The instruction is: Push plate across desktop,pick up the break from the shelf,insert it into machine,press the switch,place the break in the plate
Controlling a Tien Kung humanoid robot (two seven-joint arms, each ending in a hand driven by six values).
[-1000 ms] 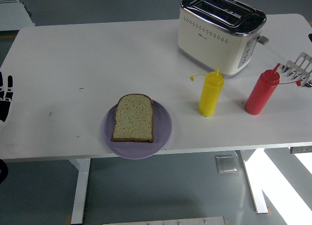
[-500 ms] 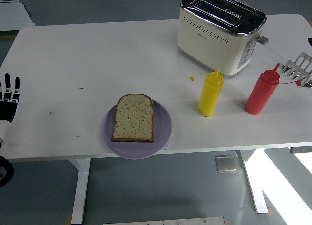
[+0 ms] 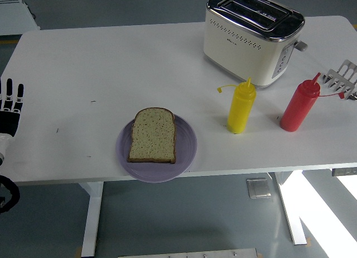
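Note:
A slice of bread (image 3: 153, 134) lies flat on a purple plate (image 3: 187, 148) at the table's near edge, and the plate's front rim hangs slightly over the edge. The white and chrome toaster (image 3: 252, 34) stands at the back right with its slots empty and its lever (image 3: 301, 45) on the right side. A silver bread rack (image 3: 345, 78) stands at the far right edge and holds nothing that I can see. My left hand (image 3: 9, 108) is at the left edge with its fingers straight and spread, holding nothing. My right hand is out of view.
A yellow squeeze bottle (image 3: 241, 106) and a red squeeze bottle (image 3: 300, 104) stand in front of the toaster, between it and the near edge. The white table (image 3: 83, 73) has a wide bare stretch on its left half.
My left hand has come a little further into view at the left edge and moved slightly up. A dark tip at the right edge near the rack is gone from view.

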